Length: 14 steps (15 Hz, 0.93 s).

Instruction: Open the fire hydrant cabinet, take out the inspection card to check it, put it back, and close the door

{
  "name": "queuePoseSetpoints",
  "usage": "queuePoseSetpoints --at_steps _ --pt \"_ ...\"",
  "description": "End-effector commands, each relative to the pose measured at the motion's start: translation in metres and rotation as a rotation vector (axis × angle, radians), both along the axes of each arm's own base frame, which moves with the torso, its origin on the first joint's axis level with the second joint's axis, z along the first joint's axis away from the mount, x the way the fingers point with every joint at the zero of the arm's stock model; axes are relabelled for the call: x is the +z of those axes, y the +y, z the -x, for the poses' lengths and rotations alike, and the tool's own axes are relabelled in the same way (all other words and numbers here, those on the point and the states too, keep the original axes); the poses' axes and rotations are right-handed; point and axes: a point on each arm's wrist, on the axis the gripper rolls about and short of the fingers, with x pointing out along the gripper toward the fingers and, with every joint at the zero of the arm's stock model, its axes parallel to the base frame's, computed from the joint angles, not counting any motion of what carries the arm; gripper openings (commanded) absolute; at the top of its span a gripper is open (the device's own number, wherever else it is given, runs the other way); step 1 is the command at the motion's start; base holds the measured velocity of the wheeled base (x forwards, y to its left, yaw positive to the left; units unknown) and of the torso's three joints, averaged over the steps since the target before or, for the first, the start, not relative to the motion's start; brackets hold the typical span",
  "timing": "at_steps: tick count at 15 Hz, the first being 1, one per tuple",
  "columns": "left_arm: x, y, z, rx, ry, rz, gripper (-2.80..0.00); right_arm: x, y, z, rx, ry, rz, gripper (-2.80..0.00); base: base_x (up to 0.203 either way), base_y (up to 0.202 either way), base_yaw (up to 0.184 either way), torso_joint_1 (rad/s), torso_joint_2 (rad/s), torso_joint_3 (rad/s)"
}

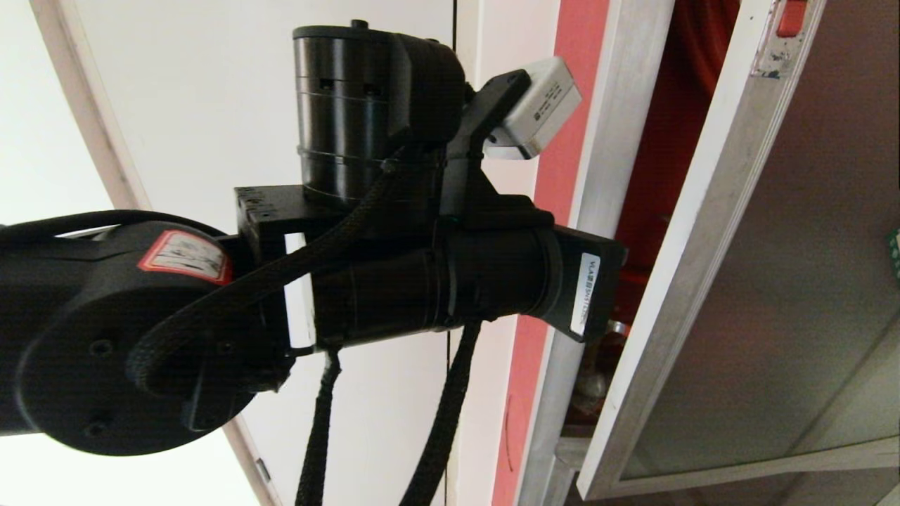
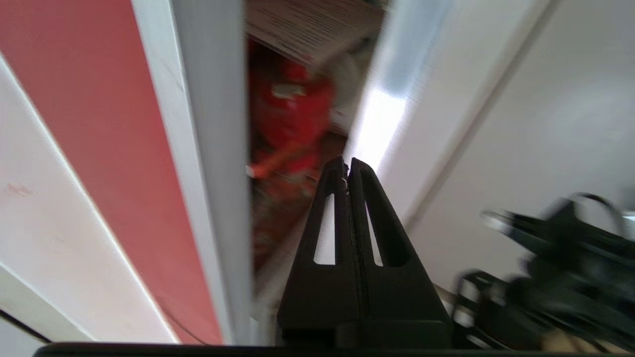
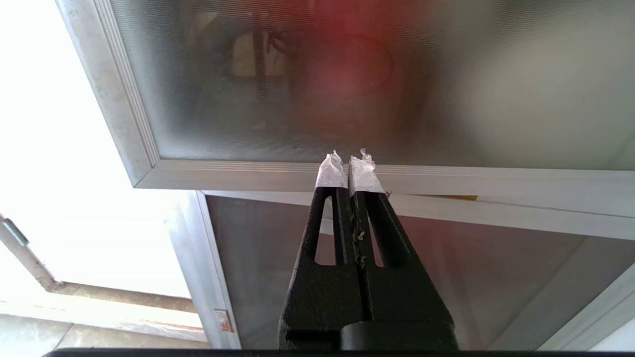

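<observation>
Left gripper [image 2: 349,163]: one; jaws pressed together, nothing held; tip at the gap between cabinet frame and door edge.
Right gripper [image 3: 349,163]: one; jaws closed, empty; two white-taped fingertips [image 3: 331,173] just before the door's lower frame rail.
Door [image 1: 787,295]: one; tinted glass in silver frame, ajar, right of the left arm.
Fire hydrant cabinet [image 1: 598,176]: one; red interior showing through the gap.
Inspection card [image 2: 307,29]: one; pale printed sheet inside, far end of the gap.
Red latch [image 1: 791,17]: one; on the door's frame.
</observation>
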Motion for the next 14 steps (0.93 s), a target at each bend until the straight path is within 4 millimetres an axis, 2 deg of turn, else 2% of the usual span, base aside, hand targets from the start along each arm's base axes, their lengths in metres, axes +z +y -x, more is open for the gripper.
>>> queuePoseSetpoints --at_steps 1,8,14 --pt "-0.007 -0.013 -0.01 0.022 -0.006 -0.018 -2.8 -0.001 0.0 -0.001 0.0 0.007 0.0 -2.8 0.0 0.0 0.0 0.0 0.0 0.0" --pt "-0.01 -0.034 -0.025 0.058 -0.055 -0.027 -2.8 -0.001 0.0 0.0 0.001 0.006 0.001 -2.8 0.0 0.0 0.0 0.0 0.0 0.0" --pt "-0.001 -0.046 -0.023 0.043 -0.071 0.007 -2.8 -0.001 0.0 0.0 0.0 0.006 0.0 -2.8 0.0 0.0 0.0 0.0 0.0 0.0"
